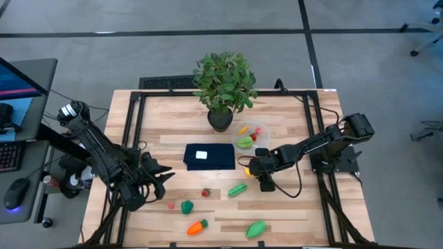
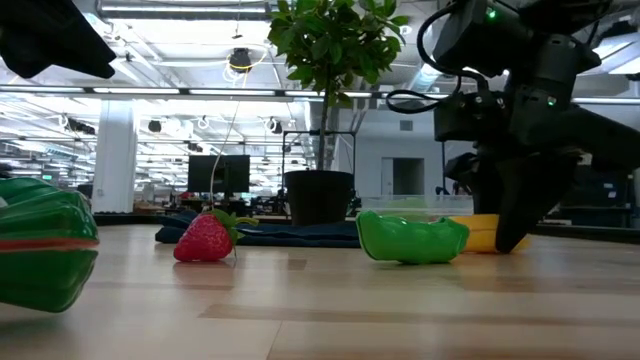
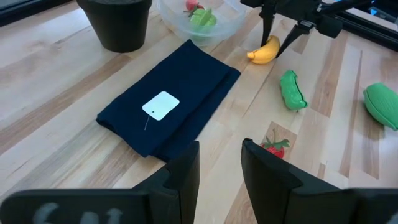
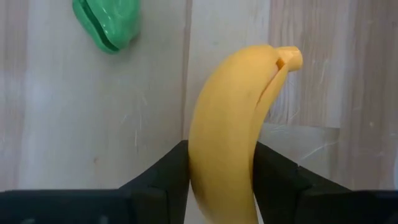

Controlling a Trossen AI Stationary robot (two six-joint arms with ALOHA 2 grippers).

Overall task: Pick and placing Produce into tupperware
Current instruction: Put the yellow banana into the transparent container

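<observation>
Glossy curved banana pinched between dark fingers.

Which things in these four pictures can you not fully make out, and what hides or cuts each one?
- Banana: right wrist view, lower end cut by the bottom edge.
- Green toy: low view, cut by the picture's left edge, so its kind is unclear.
- Clear container: left wrist view, far rim cut by the top edge.
- Tiny red piece: high view, too small to name.
</observation>
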